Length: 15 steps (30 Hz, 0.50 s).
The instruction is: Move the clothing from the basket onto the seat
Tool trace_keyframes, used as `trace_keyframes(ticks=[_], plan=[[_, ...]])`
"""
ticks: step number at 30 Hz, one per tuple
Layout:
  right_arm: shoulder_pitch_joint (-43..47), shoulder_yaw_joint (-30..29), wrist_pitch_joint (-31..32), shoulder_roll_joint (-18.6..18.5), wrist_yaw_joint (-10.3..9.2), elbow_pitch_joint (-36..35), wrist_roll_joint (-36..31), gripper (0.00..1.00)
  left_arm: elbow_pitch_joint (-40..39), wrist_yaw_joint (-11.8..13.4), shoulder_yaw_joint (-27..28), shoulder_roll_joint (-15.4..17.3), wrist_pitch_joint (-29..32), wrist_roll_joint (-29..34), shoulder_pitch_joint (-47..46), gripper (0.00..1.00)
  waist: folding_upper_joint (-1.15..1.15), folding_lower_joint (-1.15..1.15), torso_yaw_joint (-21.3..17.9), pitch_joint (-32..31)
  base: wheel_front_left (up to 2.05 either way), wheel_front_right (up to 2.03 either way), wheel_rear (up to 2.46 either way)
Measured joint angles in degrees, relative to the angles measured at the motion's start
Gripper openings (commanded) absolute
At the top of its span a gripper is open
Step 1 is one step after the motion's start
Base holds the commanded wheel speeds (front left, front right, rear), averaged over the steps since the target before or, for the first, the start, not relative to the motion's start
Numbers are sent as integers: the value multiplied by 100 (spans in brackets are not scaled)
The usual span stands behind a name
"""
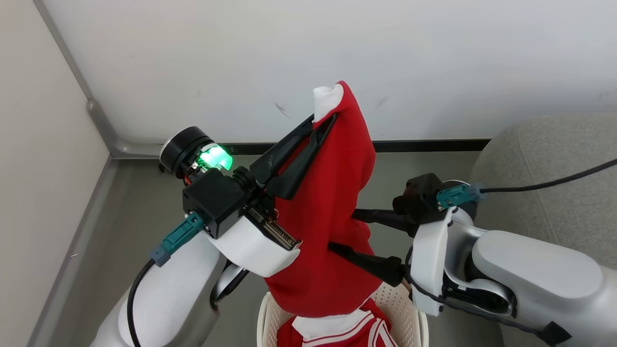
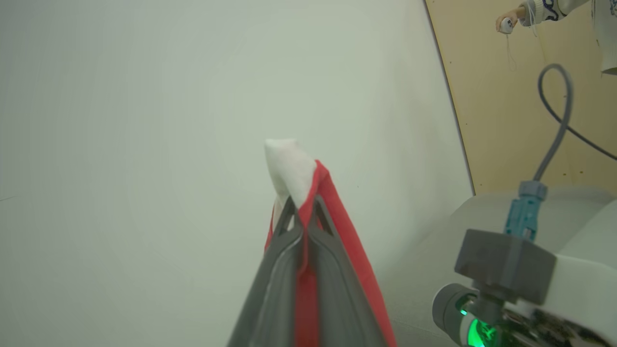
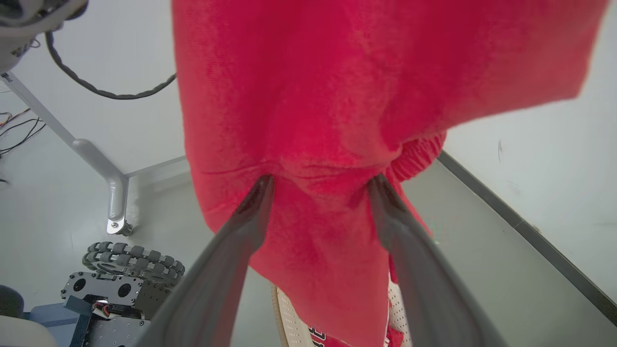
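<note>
A red garment (image 1: pixel 332 217) hangs straight above the basket (image 1: pixel 264 313), its white corner clenched in the left pincer (image 1: pixel 324 120) (jaws pressed together on the cloth). A second red jersey (image 1: pixel 337 332) with white stripes lies inside the basket. The right pincer (image 3: pixel 322 180) is spread wide above the basket, both fingertips touching the hanging cloth, grasping nothing. The grey seat (image 1: pixel 554 159) lies to the basket's right.

soft bright-red garment with white corner (image 1: pixel 328 217): hangs long and draped above the basket, white tip pinched in left tool (image 1: pixel 323 119) | red jersey with white-striped trim (image 1: pixel 290 336): lies in cream-white perforated plastic basket (image 1: pixel 264 315) (mostly hidden) | grey woven-fabric sofa (image 1: pixel 554 159): right of basket
</note>
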Motion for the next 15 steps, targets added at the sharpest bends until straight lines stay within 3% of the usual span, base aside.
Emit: trace_keyframes(ticks=[14,15], plan=[[-288,34,-197,380,0,466,-5,100,7,0,-44,-86,0,-11,-57,0,0,0,38,110,0,0,0],[-383,51,-244,444,0,478,-94,57,12,0,-43,-91,0,-23,-75,0,0,0,41,126,0,0,0]])
